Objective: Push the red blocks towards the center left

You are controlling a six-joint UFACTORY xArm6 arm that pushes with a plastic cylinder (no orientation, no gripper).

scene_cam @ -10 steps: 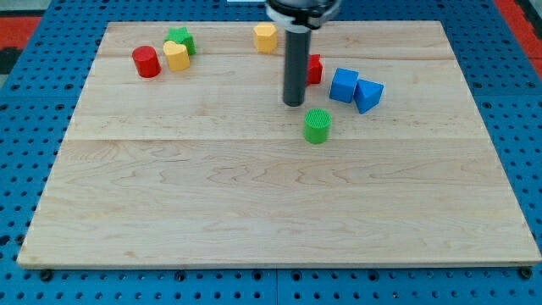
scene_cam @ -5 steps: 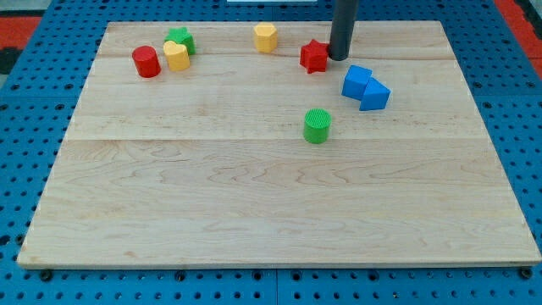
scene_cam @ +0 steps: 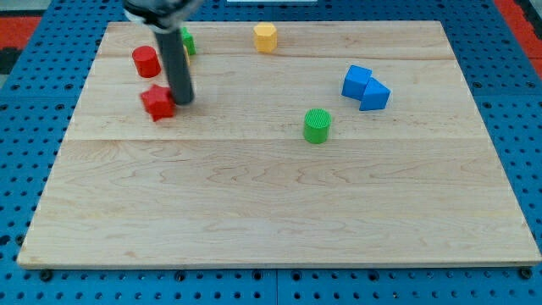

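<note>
My tip [scene_cam: 183,101] sits on the wooden board [scene_cam: 271,212], touching the right side of the red star block [scene_cam: 157,102], which lies in the upper left part of the board, a little above the left edge's middle. No gripper here, just a bare rod, so nothing is held; the star is only nudged from its side. The red cylinder [scene_cam: 146,62] stands above the star, near the board's top-left corner, apart from it. Behind the rod a green block [scene_cam: 186,40] peeks out, shape unclear; anything else back there is hidden. Risks, as I judge them: the star's points give an uneven face, so an off-centre push could spin it and let it slip past the tip. A push too far left could run it over the board's left edge. The cylinder needs a downward shove; it may roll or slide sideways off the rod. Reaching behind it could also knock the green block. The yellow block [scene_cam: 265,37], green cylinder [scene_cam: 317,125], blue cube [scene_cam: 356,80] and blue wedge [scene_cam: 374,95] sit well apart, out of harm's way.
</note>
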